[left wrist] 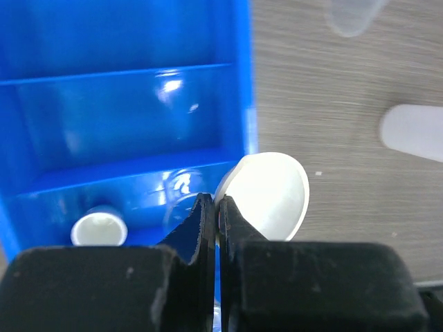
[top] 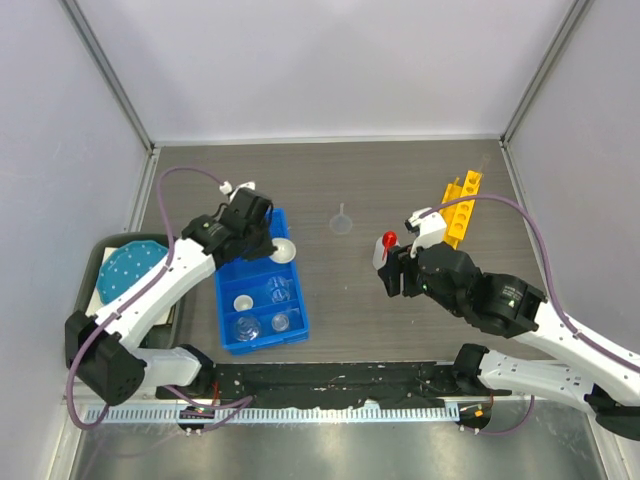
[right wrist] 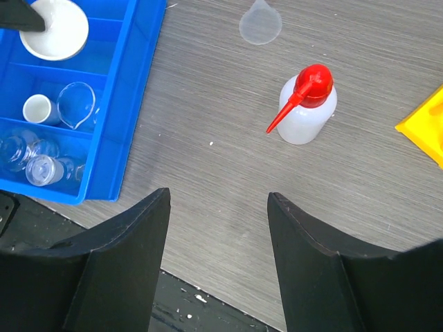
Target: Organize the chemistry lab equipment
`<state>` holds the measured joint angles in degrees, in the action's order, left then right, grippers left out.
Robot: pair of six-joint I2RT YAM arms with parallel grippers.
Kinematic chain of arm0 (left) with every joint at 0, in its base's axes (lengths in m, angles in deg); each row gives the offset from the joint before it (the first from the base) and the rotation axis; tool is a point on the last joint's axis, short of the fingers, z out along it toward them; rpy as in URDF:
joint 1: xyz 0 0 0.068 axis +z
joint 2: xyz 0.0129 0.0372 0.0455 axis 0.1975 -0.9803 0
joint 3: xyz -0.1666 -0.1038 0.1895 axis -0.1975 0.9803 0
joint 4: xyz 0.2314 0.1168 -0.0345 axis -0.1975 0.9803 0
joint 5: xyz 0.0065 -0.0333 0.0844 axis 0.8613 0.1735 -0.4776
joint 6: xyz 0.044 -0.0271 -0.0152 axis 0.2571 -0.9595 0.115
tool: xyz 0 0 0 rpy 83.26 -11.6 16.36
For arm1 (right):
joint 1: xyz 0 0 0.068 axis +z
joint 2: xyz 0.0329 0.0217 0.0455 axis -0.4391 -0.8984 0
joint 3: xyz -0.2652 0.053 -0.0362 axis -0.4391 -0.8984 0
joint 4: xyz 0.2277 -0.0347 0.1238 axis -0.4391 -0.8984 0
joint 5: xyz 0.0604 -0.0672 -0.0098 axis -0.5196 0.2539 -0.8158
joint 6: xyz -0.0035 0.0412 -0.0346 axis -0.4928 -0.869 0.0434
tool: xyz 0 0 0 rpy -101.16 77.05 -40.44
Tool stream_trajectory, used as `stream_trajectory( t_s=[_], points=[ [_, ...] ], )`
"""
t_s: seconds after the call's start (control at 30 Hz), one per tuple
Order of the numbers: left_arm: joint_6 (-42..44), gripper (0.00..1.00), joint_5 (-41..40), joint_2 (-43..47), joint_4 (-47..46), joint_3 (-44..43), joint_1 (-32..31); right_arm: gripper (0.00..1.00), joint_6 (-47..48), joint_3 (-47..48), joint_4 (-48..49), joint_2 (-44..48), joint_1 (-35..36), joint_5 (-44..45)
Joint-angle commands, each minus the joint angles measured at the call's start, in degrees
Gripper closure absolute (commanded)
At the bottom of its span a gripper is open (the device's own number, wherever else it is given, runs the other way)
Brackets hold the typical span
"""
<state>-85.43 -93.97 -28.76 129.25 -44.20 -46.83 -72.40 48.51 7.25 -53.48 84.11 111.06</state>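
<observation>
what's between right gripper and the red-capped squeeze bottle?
Nothing. The right wrist view shows only bare table between the open right gripper and the red-capped squeeze bottle; the clear funnel lies farther out, off that line.

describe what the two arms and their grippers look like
The left arm and right arm have white shells, black joints and black bases. A thin purple cable loops over each to the wrist. The left gripper and right gripper are matte black, with flat tapered fingers.

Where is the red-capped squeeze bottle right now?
The bottle stands right of centre in the top view, just beyond the open right gripper, between the funnel and the yellow rack.
</observation>
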Motion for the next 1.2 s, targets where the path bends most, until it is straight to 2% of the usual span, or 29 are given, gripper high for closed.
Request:
stream_trajectory(
  t_s=[0.0,0.13,0.37,0.7,1.17],
  points=[
    [-1.0,1.0,-1.4,4.6,0.8,6.0,4.1,0.36,-1.5,0.7,2.8,1.0,0.5,-1.7],
    [-1.0,1.0,-1.6,6.2,-1.1,11.6,5.7,0.36,-1.6,0.2,3.1,1.0,0.5,-2.3],
    [-1.3,1.0,0.4,3.7,-7.7,16.9,7.6,0.36,-1.4,-0.1,2.3,2.2,0.6,-2.2],
    [-1.8,1.0,2.3,-4.6,-15.5,16.4,7.7,0.37,-1.4,-0.3,0.9,3.9,0.6,-1.8],
    [-1.4,1.0,3.2,-12.5,-19.7,15.1,7.7,0.37,-0.7,-1.6,1.9,2.6,0.5,-1.9]
  ],
)
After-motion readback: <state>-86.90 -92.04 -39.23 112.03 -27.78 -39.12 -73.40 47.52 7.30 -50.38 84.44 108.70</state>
